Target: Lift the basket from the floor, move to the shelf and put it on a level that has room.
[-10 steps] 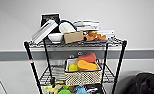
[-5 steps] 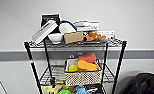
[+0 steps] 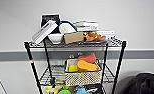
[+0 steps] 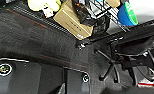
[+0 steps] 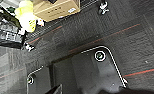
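One small cream-white woven basket point(image 3: 82, 75) sits in the head view on the second wire-grid tier point(image 3: 55, 72) of the tall black-posted metal wire shelf point(image 3: 30, 60), holding orange and yellow soft items point(image 3: 86, 65). Judging by this, placement looks done; backing away squarely would avoid nudging it. Both wrist views show dark grey carpet floor point(image 4: 30, 37) and a brown cardboard box point(image 5: 55, 8); either end effector's opening cannot be told.

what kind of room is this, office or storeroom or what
Probably an office or lab corner used for storage: dark carpet tiles on the floor, a swivel chair's base, a cardboard box, and a wire shelf against a plain wall, stacked with books, bowls and a basket.
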Tool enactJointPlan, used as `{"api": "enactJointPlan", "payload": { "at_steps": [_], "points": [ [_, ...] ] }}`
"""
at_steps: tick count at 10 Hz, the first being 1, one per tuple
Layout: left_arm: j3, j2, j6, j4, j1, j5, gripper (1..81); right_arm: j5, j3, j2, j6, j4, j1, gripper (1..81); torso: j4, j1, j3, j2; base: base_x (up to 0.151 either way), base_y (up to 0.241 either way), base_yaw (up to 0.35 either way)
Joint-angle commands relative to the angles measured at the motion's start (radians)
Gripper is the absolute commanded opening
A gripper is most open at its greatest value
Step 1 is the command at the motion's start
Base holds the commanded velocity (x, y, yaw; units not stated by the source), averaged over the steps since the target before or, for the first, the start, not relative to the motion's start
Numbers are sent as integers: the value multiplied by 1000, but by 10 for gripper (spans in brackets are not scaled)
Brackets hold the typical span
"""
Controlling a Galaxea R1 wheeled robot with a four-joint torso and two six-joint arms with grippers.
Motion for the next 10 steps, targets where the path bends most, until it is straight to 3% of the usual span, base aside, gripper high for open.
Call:
{"api": "enactJointPlan", "payload": {
  "at_steps": [1, 6, 10],
  "points": [
    [-276, 161, 16, 18, 7, 37, 811, -61, -263, 180, -2, -93, -16, 811, 0, 1, 0, 0, 0, 0, 0],
    [-687, 388, 10, 4, 17, 177, 811, -95, -503, 358, -8, -163, -46, 811, 0, 1, 0, -1, 0, 0, 0],
    [-870, 505, 12, 7, 28, 179, 811, -104, -525, 387, -5, -163, -53, 811, 0, 1, 0, -1, 0, 0, 0]
  ]
}}
